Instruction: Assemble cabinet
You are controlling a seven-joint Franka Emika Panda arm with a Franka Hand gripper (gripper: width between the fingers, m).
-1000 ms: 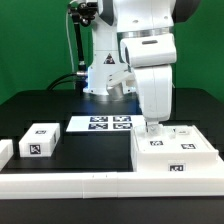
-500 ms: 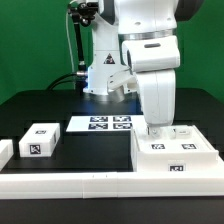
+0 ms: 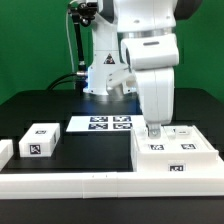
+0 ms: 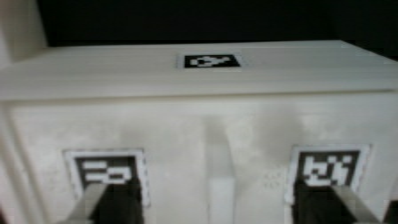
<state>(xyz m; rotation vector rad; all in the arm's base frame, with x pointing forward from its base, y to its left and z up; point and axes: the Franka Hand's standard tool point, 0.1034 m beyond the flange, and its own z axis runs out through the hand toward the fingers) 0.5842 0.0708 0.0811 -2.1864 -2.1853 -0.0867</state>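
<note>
The cabinet (image 3: pixel 176 152) is a large white box with black-and-white tags, at the front of the exterior view's right. My gripper (image 3: pixel 155 129) points straight down and its fingertips reach the cabinet's top near its rear left corner. In the wrist view the cabinet (image 4: pixel 214 110) fills the picture, with one tag further off and two tags near the fingers. My gripper (image 4: pixel 217 205) is open, its two dark fingers (image 4: pixel 98 203) wide apart over the white surface with a thin white upright part between them. A small white tagged block (image 3: pixel 38 141) lies on the black table at the left, apart from the cabinet.
The marker board (image 3: pixel 100 123) lies flat behind the block, in front of the robot's base. A low white border rail (image 3: pixel 70 185) runs along the table's front edge. Another white piece (image 3: pixel 5 150) shows at the exterior view's far left edge.
The gripper has opened over the cabinet. The cabinet and the block have not moved.
</note>
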